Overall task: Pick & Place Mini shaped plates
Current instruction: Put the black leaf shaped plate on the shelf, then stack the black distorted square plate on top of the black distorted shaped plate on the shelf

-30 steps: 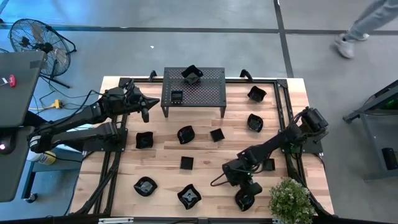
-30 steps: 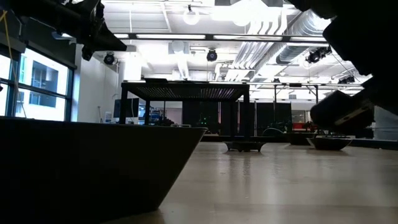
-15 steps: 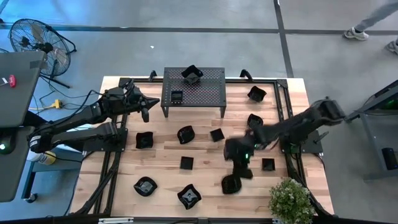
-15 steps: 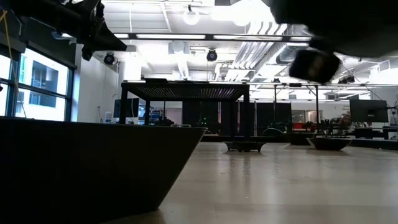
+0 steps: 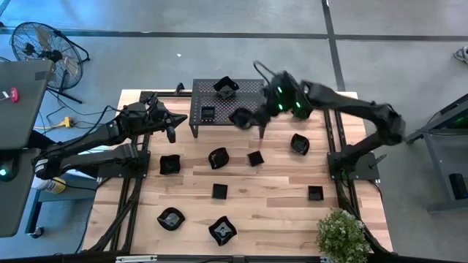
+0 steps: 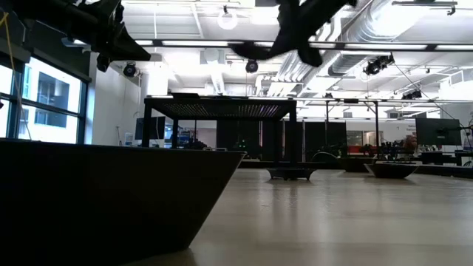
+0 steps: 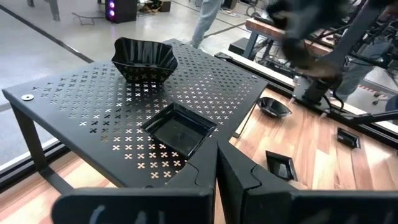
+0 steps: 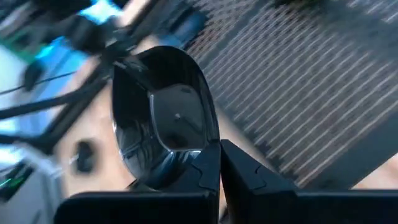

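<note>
Small glossy black dishes lie scattered on the wooden table [image 5: 278, 183]. A wavy-rimmed dish [image 5: 225, 86] and a square dish [image 5: 208, 113] sit on the perforated black rack [image 5: 245, 98], and both also show in the left wrist view as the wavy dish [image 7: 144, 59] and the square dish [image 7: 180, 127]. My right gripper [image 5: 254, 119] is over the rack's near edge, shut on a rounded dish [image 5: 241, 117]. My left gripper [image 5: 172, 129] hovers shut just left of the rack, touching nothing. My right gripper pinches the rounded dish [image 8: 165, 124] by its rim [image 8: 194, 155] between its two fingers [image 8: 239, 168]. The dish is lifted clear and juts out beyond the fingertips above the rack, tilted, with its hollow facing the wrist camera.
More dishes rest on the boards: [image 5: 170, 164], [image 5: 218, 157], [image 5: 255, 158], [image 5: 220, 191], [image 5: 171, 218], [image 5: 222, 230], [image 5: 300, 144], [image 5: 315, 193], [image 5: 302, 109]. A potted plant [image 5: 341, 235] stands at the near right corner. A fan [image 5: 44, 47] stands on the floor beyond the left side.
My right gripper has carried the rounded dish from the table's near right part, up and toward the far edge, swinging fast across the table until it is over the rack. The dish is lifted clear of the boards. My left arm has kept still.
</note>
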Robot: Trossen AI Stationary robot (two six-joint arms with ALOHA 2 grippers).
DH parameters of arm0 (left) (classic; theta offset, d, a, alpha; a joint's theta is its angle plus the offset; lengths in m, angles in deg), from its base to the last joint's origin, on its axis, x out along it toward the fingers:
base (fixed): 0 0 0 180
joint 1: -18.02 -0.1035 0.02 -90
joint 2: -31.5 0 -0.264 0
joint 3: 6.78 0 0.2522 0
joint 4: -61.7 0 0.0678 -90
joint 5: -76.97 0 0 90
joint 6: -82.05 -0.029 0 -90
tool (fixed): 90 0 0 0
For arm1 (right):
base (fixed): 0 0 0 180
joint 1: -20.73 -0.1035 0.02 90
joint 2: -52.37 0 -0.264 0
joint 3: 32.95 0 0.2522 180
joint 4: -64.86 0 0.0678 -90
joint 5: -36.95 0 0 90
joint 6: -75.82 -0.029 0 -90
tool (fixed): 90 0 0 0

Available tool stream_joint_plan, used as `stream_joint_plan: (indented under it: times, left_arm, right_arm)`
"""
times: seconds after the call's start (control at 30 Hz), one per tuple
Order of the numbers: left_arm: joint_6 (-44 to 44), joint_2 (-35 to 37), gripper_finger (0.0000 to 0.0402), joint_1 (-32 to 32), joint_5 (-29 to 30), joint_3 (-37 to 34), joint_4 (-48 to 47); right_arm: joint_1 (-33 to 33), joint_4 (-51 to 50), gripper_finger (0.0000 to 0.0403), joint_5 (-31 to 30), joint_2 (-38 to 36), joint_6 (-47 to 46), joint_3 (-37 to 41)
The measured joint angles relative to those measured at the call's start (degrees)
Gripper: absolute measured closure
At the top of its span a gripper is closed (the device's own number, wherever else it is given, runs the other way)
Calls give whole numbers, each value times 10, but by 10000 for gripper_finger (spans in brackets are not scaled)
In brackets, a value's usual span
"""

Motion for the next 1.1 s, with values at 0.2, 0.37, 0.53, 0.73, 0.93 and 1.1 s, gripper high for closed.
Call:
stream_joint_plan:
  times: [0.2, 0.37, 0.53, 0.73, 0.93, 1.1]
  left_arm:
    - [0, 0, 401, 0, 1, 0, 0]
    - [0, 0, 401, 0, 1, 0, 0]
    - [0, 0, 401, 0, 1, 0, -1]
    - [0, 0, 401, 0, 0, 0, -7]
    - [0, 0, 401, 0, -1, 0, -20]
    - [0, 0, 401, 0, -1, 0, -19]
  right_arm:
    - [77, -126, 401, 22, 133, 90, -143]
    - [106, -214, 402, 28, 202, 139, -224]
    - [113, -208, 401, 55, 221, 150, -236]
    - [113, -208, 398, 59, 221, 157, -228]
    - [112, -204, 387, 53, 221, 162, -227]
    - [112, -198, 369, 50, 221, 162, -227]
